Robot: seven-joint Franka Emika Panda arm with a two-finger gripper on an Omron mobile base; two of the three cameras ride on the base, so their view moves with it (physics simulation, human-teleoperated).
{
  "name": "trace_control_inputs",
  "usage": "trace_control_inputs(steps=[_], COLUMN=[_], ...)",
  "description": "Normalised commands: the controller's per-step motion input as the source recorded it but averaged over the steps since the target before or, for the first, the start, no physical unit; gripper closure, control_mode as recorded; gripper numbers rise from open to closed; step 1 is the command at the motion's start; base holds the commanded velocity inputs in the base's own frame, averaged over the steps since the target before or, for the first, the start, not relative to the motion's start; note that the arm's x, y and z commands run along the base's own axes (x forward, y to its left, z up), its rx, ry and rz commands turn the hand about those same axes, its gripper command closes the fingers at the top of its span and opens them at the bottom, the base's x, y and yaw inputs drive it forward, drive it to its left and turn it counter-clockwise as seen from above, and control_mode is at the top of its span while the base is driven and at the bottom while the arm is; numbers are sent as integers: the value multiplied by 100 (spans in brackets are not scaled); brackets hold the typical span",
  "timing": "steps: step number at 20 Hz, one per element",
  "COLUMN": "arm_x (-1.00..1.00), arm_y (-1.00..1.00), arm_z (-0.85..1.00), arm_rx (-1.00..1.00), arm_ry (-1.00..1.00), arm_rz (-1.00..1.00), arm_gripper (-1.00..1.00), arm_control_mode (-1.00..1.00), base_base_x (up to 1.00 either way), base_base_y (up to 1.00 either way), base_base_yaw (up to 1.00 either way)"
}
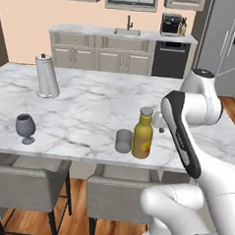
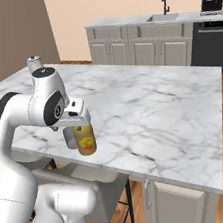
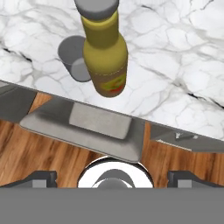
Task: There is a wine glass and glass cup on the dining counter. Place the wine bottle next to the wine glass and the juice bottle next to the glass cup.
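Observation:
The amber juice bottle (image 1: 143, 136) with its grey cap stands upright near the front edge of the white marble dining counter (image 1: 91, 103), right beside the short grey glass cup (image 1: 123, 140). The smoky wine glass (image 1: 25, 127) stands far to the left on the same counter. In the hand view the juice bottle (image 3: 105, 48) and glass cup (image 3: 74, 59) lie ahead of my gripper (image 3: 113, 177), whose fingers are spread wide with nothing between them. From the right base view the gripper (image 2: 80, 124) hovers beside the top of the juice bottle (image 2: 86, 141). The wine bottle is out of view.
A paper towel roll (image 1: 47, 76) stands at the back left of the counter. Grey stools (image 1: 27, 183) sit under the counter's front edge, one directly below the hand (image 3: 83, 127). A sink counter (image 1: 122, 33) and fridge (image 1: 227, 42) line the far wall.

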Motion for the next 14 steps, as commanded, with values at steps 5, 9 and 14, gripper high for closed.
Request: trace_control_inputs(steps=[5, 9, 14], arm_x=[0, 0, 0], arm_y=[0, 0, 0], arm_z=[0, 0, 0], arm_rx=[0, 0, 0], arm_ry=[0, 0, 0], arm_rz=[0, 0, 0], arm_gripper=[-100, -100, -100], arm_control_mode=[100, 100, 100], base_base_x=[-44, -75, -43], base_base_y=[0, 0, -5], base_base_yaw=[-8, -15, -50])
